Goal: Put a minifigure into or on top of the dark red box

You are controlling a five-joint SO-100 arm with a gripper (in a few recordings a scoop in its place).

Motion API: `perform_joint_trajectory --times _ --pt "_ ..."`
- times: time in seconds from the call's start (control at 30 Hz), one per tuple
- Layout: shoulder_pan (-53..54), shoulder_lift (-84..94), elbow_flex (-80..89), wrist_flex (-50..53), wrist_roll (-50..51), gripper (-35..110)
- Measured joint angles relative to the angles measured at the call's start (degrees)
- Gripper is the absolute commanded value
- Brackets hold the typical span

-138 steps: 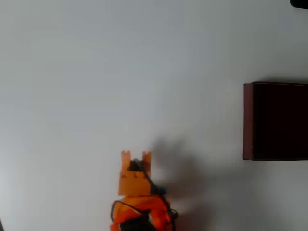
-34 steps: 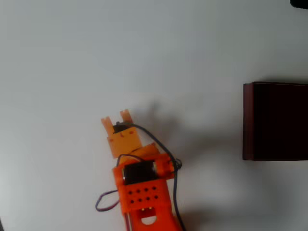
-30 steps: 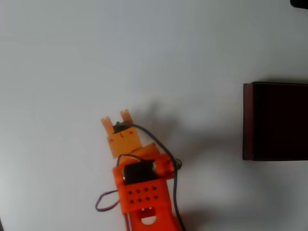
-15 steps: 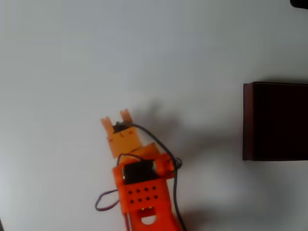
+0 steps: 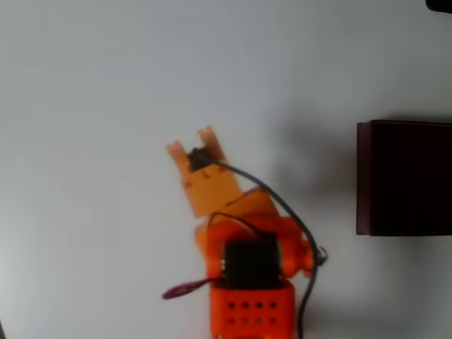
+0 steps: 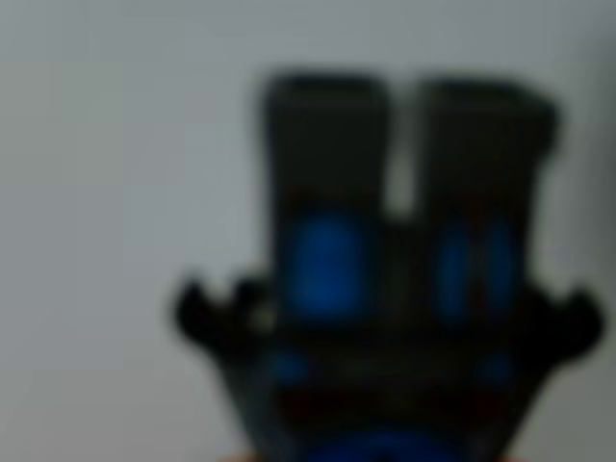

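Note:
In the overhead view my orange gripper (image 5: 191, 143) sits left of centre on the white table, pointing up and slightly left, far left of the dark red box (image 5: 364, 176) at the right edge. The box's inside is almost black and shows nothing. The wrist view is badly blurred. There my gripper (image 6: 404, 144) appears as two dark fingers (image 6: 327, 173) standing close together, with a thin strip of light between their upper parts. Blue patches show low on them. I cannot tell whether these are the minifigure.
The white table (image 5: 106, 85) spreads bare around the arm. The arm's orange body with a black motor (image 5: 248, 265) and loose cables fills the lower middle. A small dark thing (image 5: 439, 4) pokes in at the top right corner.
The arm has swung right and looks larger in the overhead view than half a second ago. The gripper tips have moved up and right, towards the box. The box has not moved.

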Motion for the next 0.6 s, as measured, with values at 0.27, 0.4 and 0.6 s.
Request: perform_joint_trajectory --times 0.27,0.4,0.6 --pt "16.5 -0.9 -12.0 3.7 -10.9 0" --pt "24.4 -7.1 -19.3 3.8 -13.6 0" --pt "31.9 -20.5 -27.2 3.3 -16.9 0"
